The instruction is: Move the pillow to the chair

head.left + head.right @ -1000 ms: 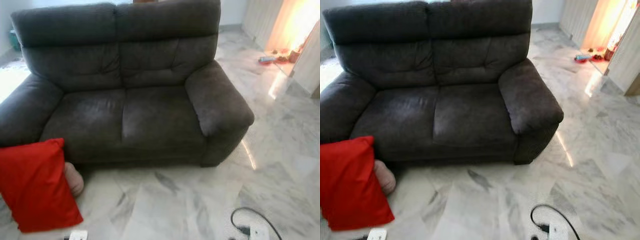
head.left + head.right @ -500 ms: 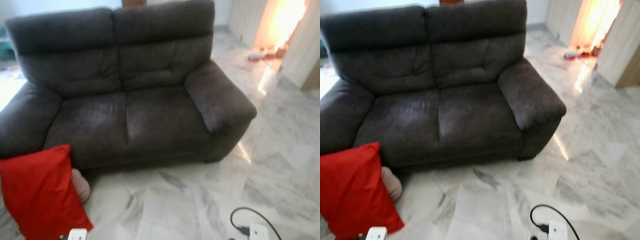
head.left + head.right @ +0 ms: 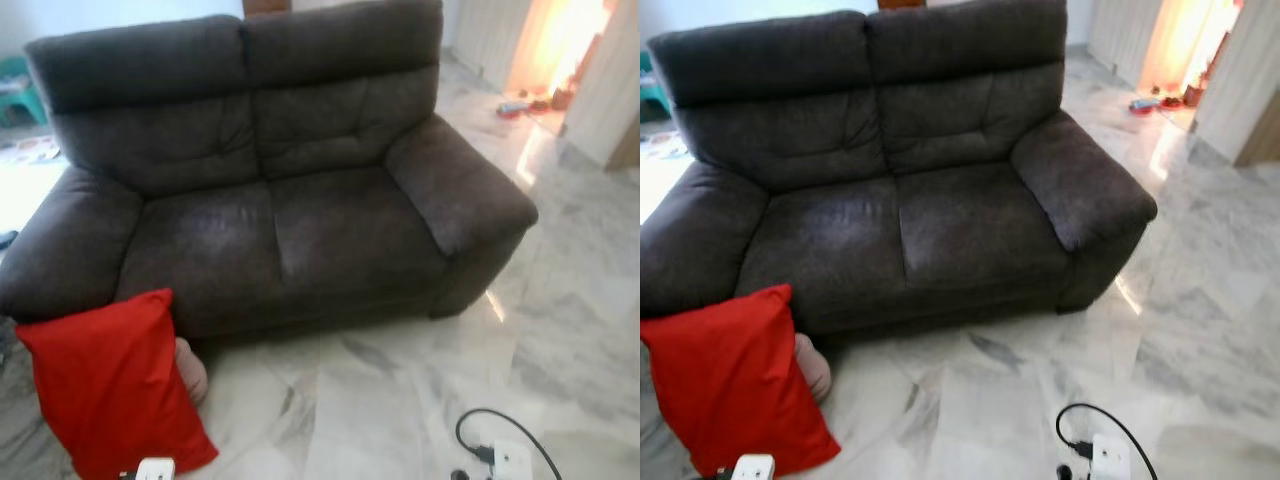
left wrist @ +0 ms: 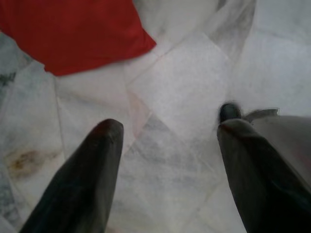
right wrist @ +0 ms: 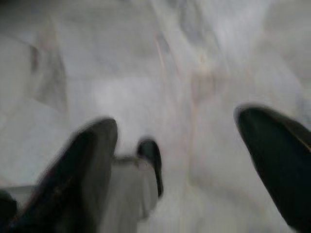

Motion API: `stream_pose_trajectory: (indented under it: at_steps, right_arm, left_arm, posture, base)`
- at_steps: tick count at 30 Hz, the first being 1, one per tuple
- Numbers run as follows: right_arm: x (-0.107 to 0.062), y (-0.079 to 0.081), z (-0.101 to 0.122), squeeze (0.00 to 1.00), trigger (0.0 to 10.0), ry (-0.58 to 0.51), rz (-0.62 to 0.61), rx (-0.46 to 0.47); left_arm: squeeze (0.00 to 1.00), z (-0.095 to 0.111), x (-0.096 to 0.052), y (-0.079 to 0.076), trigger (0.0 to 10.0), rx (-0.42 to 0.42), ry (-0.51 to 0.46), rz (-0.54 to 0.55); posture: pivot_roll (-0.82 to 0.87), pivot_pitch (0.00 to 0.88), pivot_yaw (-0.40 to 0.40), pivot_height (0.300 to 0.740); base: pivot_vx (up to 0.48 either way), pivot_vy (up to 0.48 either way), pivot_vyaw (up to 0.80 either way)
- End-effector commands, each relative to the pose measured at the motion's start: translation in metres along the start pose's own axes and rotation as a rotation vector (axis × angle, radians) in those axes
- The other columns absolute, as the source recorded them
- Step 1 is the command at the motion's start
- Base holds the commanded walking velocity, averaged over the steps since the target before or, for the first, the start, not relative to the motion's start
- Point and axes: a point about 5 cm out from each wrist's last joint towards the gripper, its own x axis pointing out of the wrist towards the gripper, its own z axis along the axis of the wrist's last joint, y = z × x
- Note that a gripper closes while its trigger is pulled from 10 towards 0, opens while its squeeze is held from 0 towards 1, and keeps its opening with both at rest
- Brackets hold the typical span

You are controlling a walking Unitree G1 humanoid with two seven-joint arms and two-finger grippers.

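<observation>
- the soft red fabric pillow (image 3: 112,392) leans on the dark grey plush sofa (image 3: 280,200); we judge it light and squashy.
- we'd pinch its upper corner.
- our left tool (image 4: 167,133) and right tool (image 5: 177,131) hang spread, holding nothing.

Pillow (image 3: 112,385): plain red, rectangular, plump. Stands tilted on marble floor (image 3: 400,400), upper edge leaning against front of dark sofa (image 3: 290,220) near its left armrest. Not held.
</observation>
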Motion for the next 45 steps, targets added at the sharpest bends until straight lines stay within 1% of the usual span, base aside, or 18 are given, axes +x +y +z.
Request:
stream_pose_trajectory:
  at_steps: [1, 10, 14, 23, 28, 32, 34, 36, 45]
  right_arm:
    - [0.002, 0.01, 0.004, 0.0, 10.0, -0.008, 0.023, -0.003]
    - [0.002, 0.01, 0.004, 0.0, 10.0, -0.009, 0.024, -0.003]
    - [0.001, 0.012, 0.0, 0.0, 10.0, -0.002, 0.032, -0.007]
    - [0.002, 0.017, 0.001, 0.0, 10.0, -0.002, 0.041, -0.016]
    - [0.003, 0.022, 0.004, 0.0, 10.0, -0.009, 0.053, -0.03]
    - [0.003, 0.022, 0.005, 0.0, 10.0, -0.012, 0.058, -0.051]
    - [0.001, 0.012, 0.003, 0.0, 10.0, -0.015, 0.051, -0.055]
    - [0.001, 0.01, 0.002, 0.0, 10.0, -0.015, 0.049, -0.055]
    - [0.001, 0.01, 0.001, 0.0, 10.0, -0.015, 0.052, -0.052]
  left_arm:
    - [0.0, 0.0, -0.001, 0.009, 10.0, 0.005, 0.01, 0.019]
    - [0.0, 0.0, -0.001, 0.009, 10.0, 0.005, 0.009, 0.018]
    - [0.0, 0.0, -0.001, 0.009, 10.0, 0.003, 0.009, 0.018]
    - [0.0, 0.0, -0.001, 0.009, 10.0, 0.004, 0.008, 0.018]
    - [0.0, 0.0, -0.001, 0.008, 10.0, 0.007, 0.006, 0.017]
    - [0.0, 0.0, -0.001, 0.007, 10.0, 0.0, 0.004, 0.019]
    - [0.0, 0.0, -0.001, 0.007, 10.0, -0.004, 0.003, 0.021]
    - [0.0, 0.0, -0.001, 0.007, 10.0, -0.006, 0.003, 0.022]
    - [0.0, 0.001, -0.001, 0.007, 10.0, -0.005, 0.001, 0.02]
  posture:
    - [-0.05, 0.0, 0.07, 0.74]
    - [-0.05, 0.0, 0.07, 0.74]
    - [-0.05, 0.0, 0.07, 0.74]
    - [-0.05, 0.0, 0.067, 0.74]
    - [-0.05, 0.0, 0.057, 0.74]
    - [-0.05, 0.0, 0.052, 0.74]
    - [-0.05, 0.0, 0.05, 0.74]
    - [-0.05, 0.0, 0.05, 0.74]
    - [-0.05, 0.0, 0.05, 0.74]
  base:
    - [0.0, 0.349, 0.0]
    - [0.0, 0.349, 0.0]
    - [0.0, 0.346, 0.0]
    - [0.0, 0.322, 0.0]
    - [0.0, 0.0, 0.0]
    - [0.0, 0.0, 0.0]
    - [0.0, 0.0, 0.74]
    - [0.0, 0.0, 0.8]
    - [0.0, 0.0, 0.8]
